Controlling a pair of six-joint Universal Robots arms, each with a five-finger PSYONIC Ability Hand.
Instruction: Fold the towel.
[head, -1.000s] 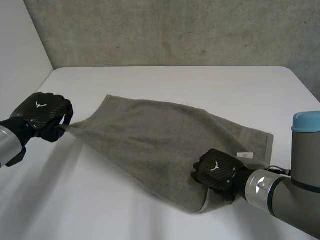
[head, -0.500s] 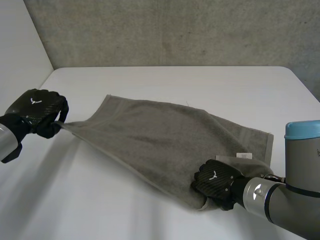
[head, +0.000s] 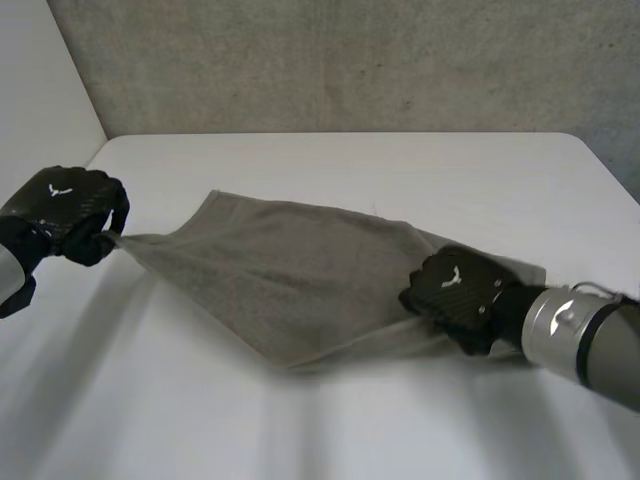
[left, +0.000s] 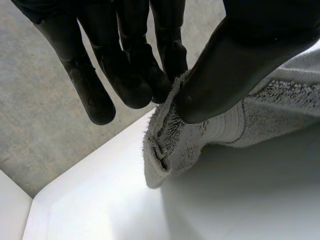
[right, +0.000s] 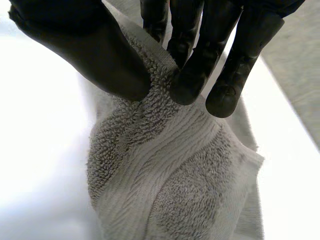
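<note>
The left hand is clamped on one corner of the towel: in its wrist view the thumb presses the hemmed corner against the fingers, and a short tuft of cloth hangs just past the pinch, above the table. The right hand grips the opposite end of the towel, where its wrist view shows the thumb and fingers closed on a bunched ridge of terry, with the rest of the cloth falling away in folds beneath the palm. The grey towel lies across the middle of the white table, pulled into a long span between the two hands. Its near edge sags from each grip to a low point between them, close to the tabletop. Its far edge lies flat, one far corner resting on the table near the left hand and another lying just behind the right hand. The left hand sits near the table's left edge, and the right arm reaches in from the near right. Bare white tabletop stretches from the towel's far edge to the rough grey wall behind, and another broad strip runs along the near side.
</note>
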